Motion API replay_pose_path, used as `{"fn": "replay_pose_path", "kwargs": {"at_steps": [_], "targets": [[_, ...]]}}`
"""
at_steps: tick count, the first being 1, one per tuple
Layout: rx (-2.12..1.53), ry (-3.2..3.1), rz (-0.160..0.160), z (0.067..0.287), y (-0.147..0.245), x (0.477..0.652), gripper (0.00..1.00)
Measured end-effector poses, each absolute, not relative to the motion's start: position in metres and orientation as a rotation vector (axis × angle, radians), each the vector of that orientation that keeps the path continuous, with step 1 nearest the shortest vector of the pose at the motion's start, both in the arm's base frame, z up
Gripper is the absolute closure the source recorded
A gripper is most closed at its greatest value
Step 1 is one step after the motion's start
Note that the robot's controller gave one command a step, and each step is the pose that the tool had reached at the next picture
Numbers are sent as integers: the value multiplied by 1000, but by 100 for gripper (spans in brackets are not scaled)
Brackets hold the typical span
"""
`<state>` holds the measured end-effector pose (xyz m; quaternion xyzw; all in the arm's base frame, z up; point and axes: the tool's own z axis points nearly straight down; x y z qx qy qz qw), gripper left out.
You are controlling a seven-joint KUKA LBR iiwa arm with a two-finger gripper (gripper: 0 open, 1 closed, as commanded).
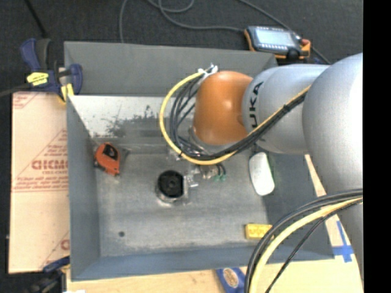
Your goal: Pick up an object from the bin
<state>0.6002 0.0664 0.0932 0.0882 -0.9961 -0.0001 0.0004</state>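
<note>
Round matte-black puck point(170, 184) lies on the scuffed grey metal bin point(201, 224) floor just left of the glossy orange-domed wrist point(220, 108), whose grasp, clenched or released, cannot be told.

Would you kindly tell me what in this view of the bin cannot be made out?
1. Gripper: camera view, mostly under the arm's orange wrist cover and cables; open or shut unreadable.
2. Small greenish thing beside it: camera view, half covered by cables, too small to name.
3. Flat yellow piece by the bin's lower right corner: camera view, too small to identify.
</note>
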Motion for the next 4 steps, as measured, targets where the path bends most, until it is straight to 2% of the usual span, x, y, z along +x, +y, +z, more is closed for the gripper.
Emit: {"fn": "replay_pose_path", "kwargs": {"at_steps": [1,2,3,4], "targets": [[466,-3113,1,91,56,651,100],[462,-3112,-2,91,56,651,0],[462,-3112,-2,91,56,651,0],[378,-3117,-2,135,51,645,0]]}}
